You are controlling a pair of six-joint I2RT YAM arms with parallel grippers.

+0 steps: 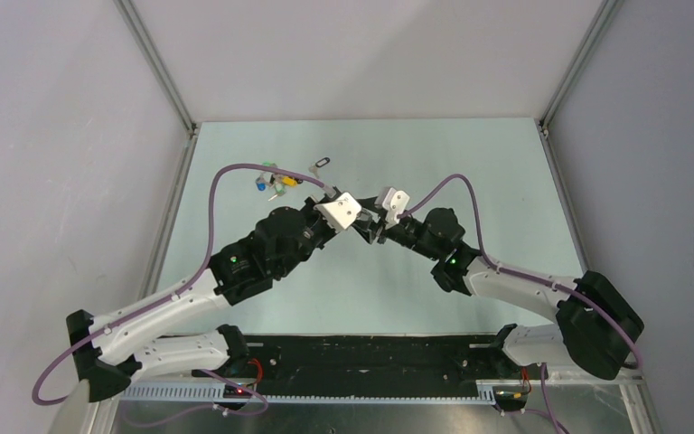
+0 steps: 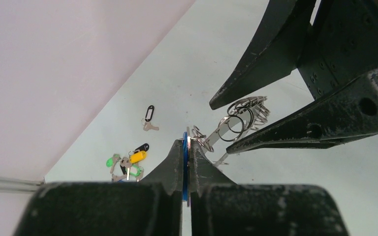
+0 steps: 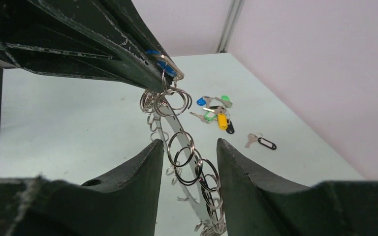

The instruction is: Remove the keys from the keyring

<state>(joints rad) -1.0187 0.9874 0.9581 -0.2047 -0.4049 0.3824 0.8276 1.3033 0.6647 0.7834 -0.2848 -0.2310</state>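
My left gripper (image 2: 188, 142) is shut on a flat blue tag (image 2: 184, 152) with a silver piece against it, held above the table. A small split ring links the tag to the keyring (image 3: 193, 173), a thin grey metal band strung with several split rings (image 3: 181, 143). The band hangs down between the open fingers of my right gripper (image 3: 189, 147); touch is not visible. I cannot make out key blades on the band. In the top view both grippers meet at mid-table (image 1: 370, 224). In the left wrist view the right fingers (image 2: 256, 73) straddle the rings (image 2: 236, 125).
A loose pile of keys with green, yellow, blue and black tags (image 1: 276, 181) lies at the back left, also in the left wrist view (image 2: 128, 164) and right wrist view (image 3: 216, 112). A single key with a black tag (image 1: 322, 164) lies to the right of it. Walls enclose the table.
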